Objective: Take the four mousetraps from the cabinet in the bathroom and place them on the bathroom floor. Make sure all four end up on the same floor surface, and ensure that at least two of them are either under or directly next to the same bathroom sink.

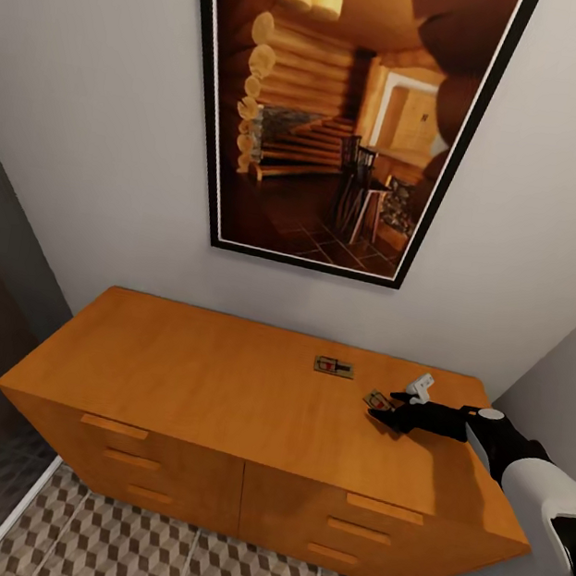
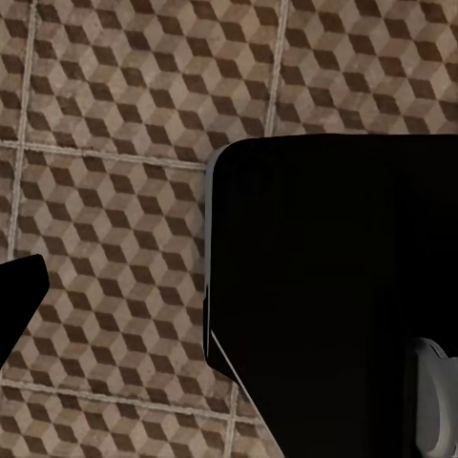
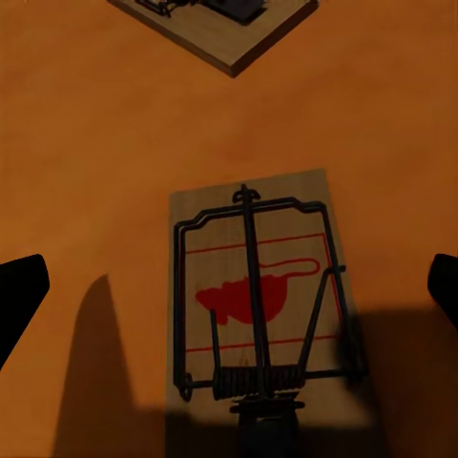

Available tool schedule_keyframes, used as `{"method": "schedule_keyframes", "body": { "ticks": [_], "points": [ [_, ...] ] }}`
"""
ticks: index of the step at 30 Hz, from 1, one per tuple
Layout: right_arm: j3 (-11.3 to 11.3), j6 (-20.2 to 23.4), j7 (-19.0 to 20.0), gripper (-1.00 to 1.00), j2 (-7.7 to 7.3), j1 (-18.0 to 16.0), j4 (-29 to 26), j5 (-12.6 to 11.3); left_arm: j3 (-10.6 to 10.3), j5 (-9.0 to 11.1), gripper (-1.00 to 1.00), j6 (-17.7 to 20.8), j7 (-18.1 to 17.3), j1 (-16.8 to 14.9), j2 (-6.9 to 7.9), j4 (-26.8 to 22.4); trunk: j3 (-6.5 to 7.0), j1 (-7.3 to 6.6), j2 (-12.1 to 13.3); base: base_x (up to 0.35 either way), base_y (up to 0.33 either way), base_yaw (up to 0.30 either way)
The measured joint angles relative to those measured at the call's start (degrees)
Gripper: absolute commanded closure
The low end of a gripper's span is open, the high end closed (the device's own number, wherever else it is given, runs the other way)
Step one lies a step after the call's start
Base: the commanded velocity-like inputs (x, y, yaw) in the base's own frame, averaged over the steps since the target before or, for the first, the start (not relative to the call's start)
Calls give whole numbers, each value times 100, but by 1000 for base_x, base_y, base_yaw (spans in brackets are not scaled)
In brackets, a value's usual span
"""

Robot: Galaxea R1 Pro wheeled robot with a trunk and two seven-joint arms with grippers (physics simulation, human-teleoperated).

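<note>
On the left, the left gripper hangs over the cube-patterned bathroom floor; I cannot tell how its fingers stand. On the flat top of the orange-brown cabinet, toward its right end, two mousetraps lie near each other: the farther mousetrap and the nearer mousetrap. The right gripper hovers just at the nearer one with its fingers spread wide on both sides of the board. The trap looks light, thin and stiff; I judge the long wooden edges the best place to hold, away from the spring bar. No readable writing appears, only a red mouse shape inside red lines.
</note>
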Motion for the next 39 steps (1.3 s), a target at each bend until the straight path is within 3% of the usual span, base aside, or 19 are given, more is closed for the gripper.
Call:
{"method": "schedule_keyframes", "body": {
  "ticks": [1,2,30,39],
  "points": [
    [0,0,0,-100,0,0,0,-1,0,0,-100,-1,0,0,0,0,0,0,0,0,0,0],
    [0,0,0,100,0,0,0,0,0,0,-100,-1,0,0,0,0,0,0,0,0,0,0],
    [-37,-18,15,100,3,0,-3,-20,-2,1,-100,0,1,-1,0,1,3,0,0,0,0,0],
    [60,-5,-2,100,0,3,7,31,-1,0,-100,-4,0,0,0,0,73,0,1,0,0,0]
  ]
}}
